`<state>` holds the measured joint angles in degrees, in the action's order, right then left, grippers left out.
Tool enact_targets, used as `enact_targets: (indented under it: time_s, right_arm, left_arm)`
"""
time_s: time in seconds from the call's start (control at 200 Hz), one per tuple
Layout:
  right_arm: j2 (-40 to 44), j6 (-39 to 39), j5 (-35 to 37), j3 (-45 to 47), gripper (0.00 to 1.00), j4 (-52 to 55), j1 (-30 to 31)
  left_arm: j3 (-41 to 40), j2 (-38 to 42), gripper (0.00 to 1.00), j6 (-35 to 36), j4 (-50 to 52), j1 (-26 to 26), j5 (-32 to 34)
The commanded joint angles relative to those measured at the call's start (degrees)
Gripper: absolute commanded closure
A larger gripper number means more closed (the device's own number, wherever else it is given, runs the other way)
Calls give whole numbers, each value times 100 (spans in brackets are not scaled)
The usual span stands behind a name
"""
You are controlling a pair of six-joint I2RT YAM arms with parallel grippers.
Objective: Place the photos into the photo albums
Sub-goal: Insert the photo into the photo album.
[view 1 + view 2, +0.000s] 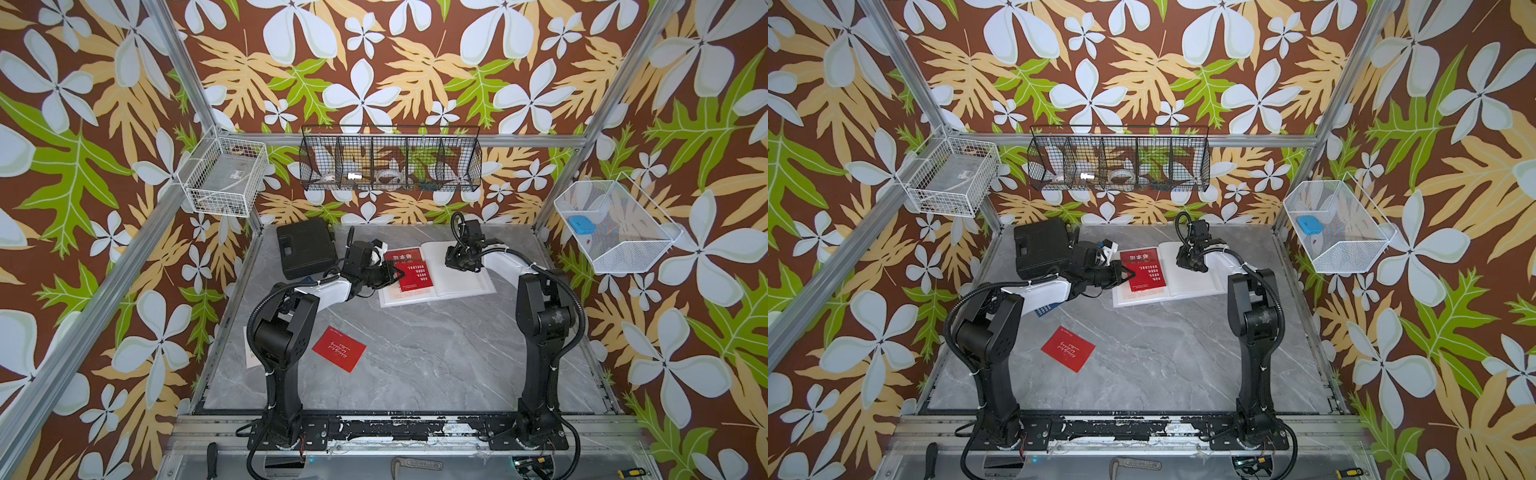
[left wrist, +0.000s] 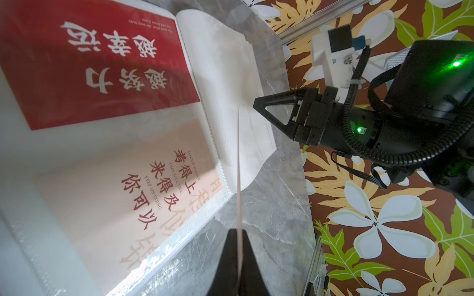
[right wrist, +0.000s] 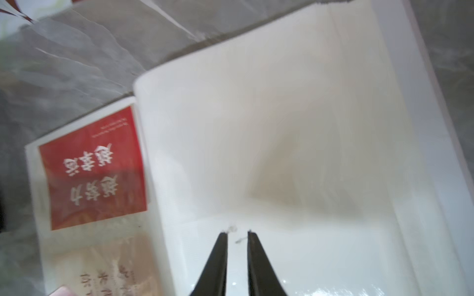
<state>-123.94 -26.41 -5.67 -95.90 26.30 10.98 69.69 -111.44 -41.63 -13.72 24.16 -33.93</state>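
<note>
Album [image 1: 453, 284] lies open near the desk's [image 1: 415, 374] far edge, with a sleeved red card [image 2: 97, 66] and a cream card [image 2: 123, 205] in its left page. The left gripper [image 1: 398, 277] pinches a held red card [image 1: 417, 279] over that page. The right gripper [image 3: 237, 234] is over the right page with its jaws narrowly apart. A loose red card [image 1: 339, 348] lies toward the left edge.

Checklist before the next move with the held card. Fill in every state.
1. Grip: left gripper shut on held red card: ok.
2. Target: album open: ok.
3. Free pocket beneath the held card: not ok; pocketed red card and cream card occupy that page.
4. Page hold: right gripper pinching a page: cannot tell; jaws nearly closed, view blurred.
5. All cards filed: not ok; loose red card lies outside the album.
</note>
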Motion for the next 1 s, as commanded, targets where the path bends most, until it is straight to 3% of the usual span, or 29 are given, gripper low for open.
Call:
enact_targets:
  time_s: [0.0,0.425,0.996]
  right_arm:
    - [-88,299,272,-82,82,501,-55]
    - [-776,772,569,-652,83,1055,-470]
    - [-612,822,471,-395,83,1029,-468]
  left_arm:
    - [83,-33,100,265,200,-39,-18]
    - [308,-541,100,-148,-197,-78,-478]
    - [385,-1046,100,-556,-676,-77,-552]
